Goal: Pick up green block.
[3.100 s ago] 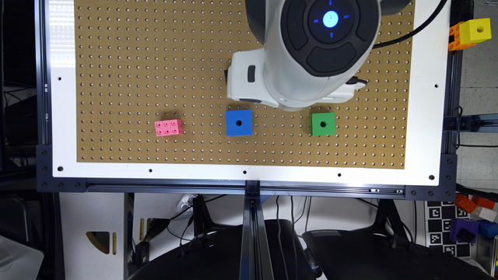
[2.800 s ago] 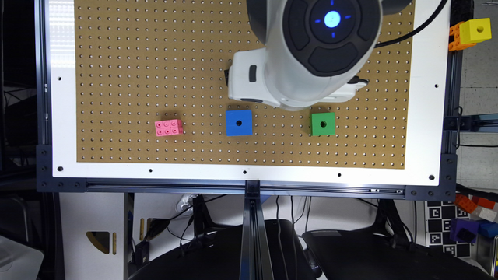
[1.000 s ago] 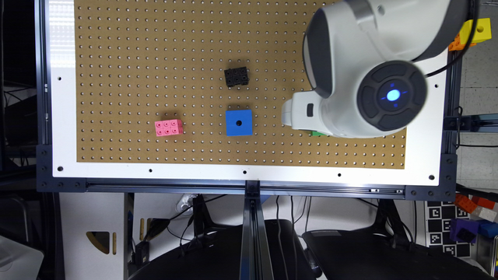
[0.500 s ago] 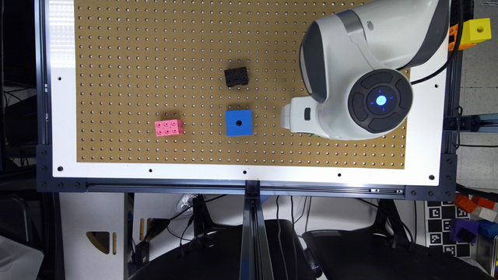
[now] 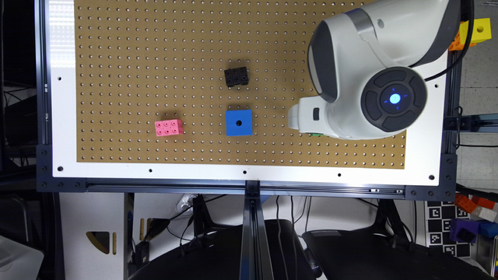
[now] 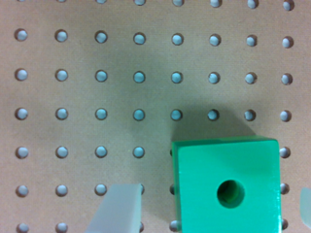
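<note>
Brown pegboard (image 5: pixel 155 58) in a white frame. On it: pink studded brick (image 5: pixel 168 127) toward the exterior view's left, blue cube (image 5: pixel 239 123) mid-board, black brick (image 5: pixel 236 76) just beyond it, green block (image 6: pixel 228 187) at right.

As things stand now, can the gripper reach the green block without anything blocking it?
Probably yes. In the wrist view the green block sits between the two open fingers, with bare pegboard around it. The blue cube lies apart, toward the exterior view's left, so nothing seems in the way.

Green block (image 6: pixel 227 187): smooth plastic, slight sheen. Pegboard (image 5: pixel 155 58): matt brown, wood-like. Arm shell (image 5: pixel 350 58): glossy white plastic.
</note>
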### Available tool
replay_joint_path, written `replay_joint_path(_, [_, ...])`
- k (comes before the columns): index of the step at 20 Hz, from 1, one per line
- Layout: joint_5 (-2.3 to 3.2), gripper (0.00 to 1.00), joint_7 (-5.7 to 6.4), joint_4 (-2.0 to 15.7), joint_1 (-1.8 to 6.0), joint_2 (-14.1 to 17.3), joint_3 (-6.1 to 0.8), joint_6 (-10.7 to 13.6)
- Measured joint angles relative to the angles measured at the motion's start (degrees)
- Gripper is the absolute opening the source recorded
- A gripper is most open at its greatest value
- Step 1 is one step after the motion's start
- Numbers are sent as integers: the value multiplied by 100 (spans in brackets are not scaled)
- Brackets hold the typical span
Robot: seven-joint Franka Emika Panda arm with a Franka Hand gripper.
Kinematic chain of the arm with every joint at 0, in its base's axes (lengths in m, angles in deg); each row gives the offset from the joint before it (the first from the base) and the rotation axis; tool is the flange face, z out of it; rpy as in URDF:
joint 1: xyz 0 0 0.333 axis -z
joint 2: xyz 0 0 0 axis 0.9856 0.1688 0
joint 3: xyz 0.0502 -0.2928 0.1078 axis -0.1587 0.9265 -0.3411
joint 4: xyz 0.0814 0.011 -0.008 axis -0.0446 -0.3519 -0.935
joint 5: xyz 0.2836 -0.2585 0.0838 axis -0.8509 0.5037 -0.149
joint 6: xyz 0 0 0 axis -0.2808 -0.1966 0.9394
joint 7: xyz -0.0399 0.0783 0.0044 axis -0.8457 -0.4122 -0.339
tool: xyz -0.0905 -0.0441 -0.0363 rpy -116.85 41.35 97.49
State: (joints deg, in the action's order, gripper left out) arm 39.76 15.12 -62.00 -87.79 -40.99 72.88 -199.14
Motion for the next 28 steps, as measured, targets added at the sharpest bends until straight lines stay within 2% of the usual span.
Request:
replay_joint_path(5, [0, 100, 7, 11, -11, 56, -1, -12])
replay_joint_path(8, [8, 100, 7, 32, -14, 336, 4, -254])
replay_joint_path(10, [17, 100, 7, 131, -15, 530, 7, -357])
replay_joint_path(13, [18, 100, 7, 293, -16, 662, 8, -348])
replay_joint_path(21, [23, 100, 7, 432, -21, 776, 28, -368])
replay_joint_path(22, [62, 0, 22, 522, -19, 833, 36, -342])
replay_joint_path(28, [62, 0, 22, 521, -18, 833, 35, -344])
